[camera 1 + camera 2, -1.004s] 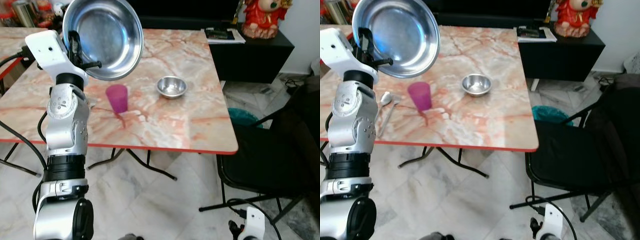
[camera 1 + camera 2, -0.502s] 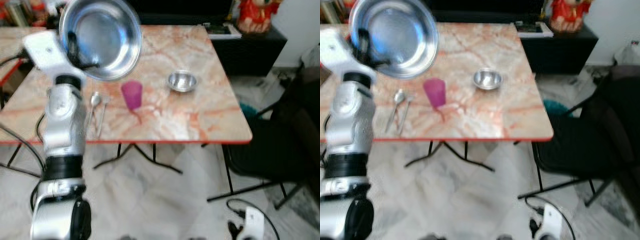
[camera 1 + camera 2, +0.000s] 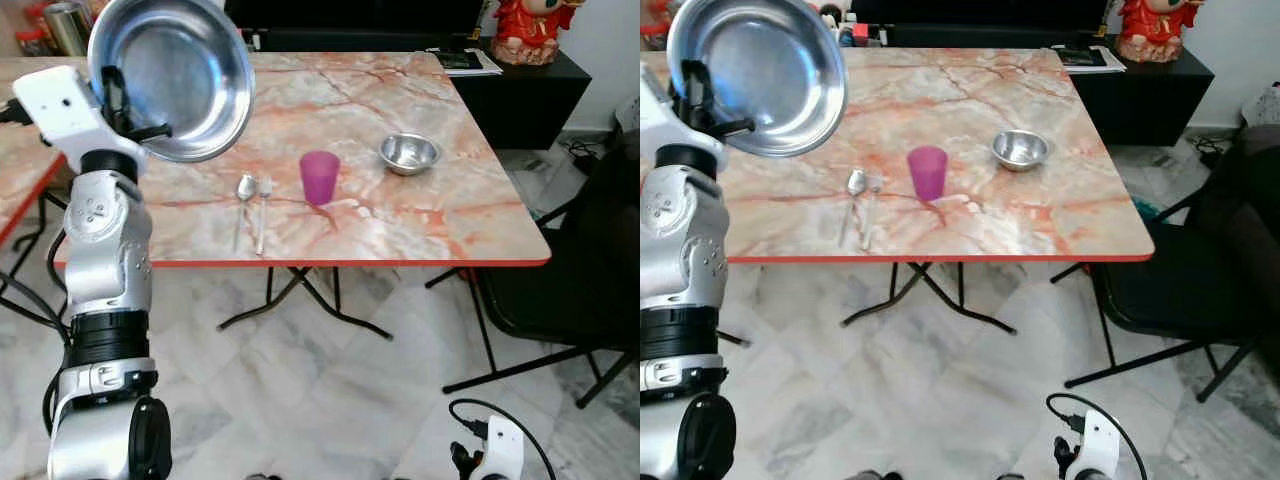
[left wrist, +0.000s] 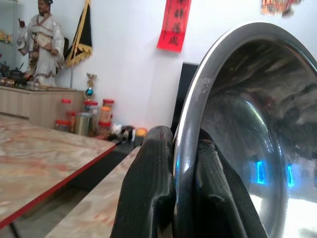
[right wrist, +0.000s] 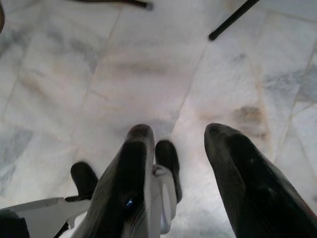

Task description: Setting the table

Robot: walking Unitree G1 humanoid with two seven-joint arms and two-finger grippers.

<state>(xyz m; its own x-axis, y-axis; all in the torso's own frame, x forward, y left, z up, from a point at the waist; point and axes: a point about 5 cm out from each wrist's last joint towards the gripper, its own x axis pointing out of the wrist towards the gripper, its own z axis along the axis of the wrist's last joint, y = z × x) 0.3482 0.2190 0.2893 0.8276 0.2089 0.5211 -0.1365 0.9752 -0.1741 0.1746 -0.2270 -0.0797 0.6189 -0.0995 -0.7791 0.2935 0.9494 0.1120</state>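
The large round steel plate (image 3: 172, 78) was held tilted above the marble-patterned desk's (image 3: 420, 215) left edge, its rim pinched by the left end effector (image 4: 179, 198). Placement was judged next: bare room lay left of the steel spoon and fork (image 3: 252, 205). The right end effector (image 5: 190, 168) hung spread, idle.

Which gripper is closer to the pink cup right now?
Left. The left gripper holds the plate above the table, left of the cup. The right gripper hangs near the floor.

Left claw (image 3: 128, 100) grips steel plate (image 3: 172, 76) raised above table (image 3: 420, 215)
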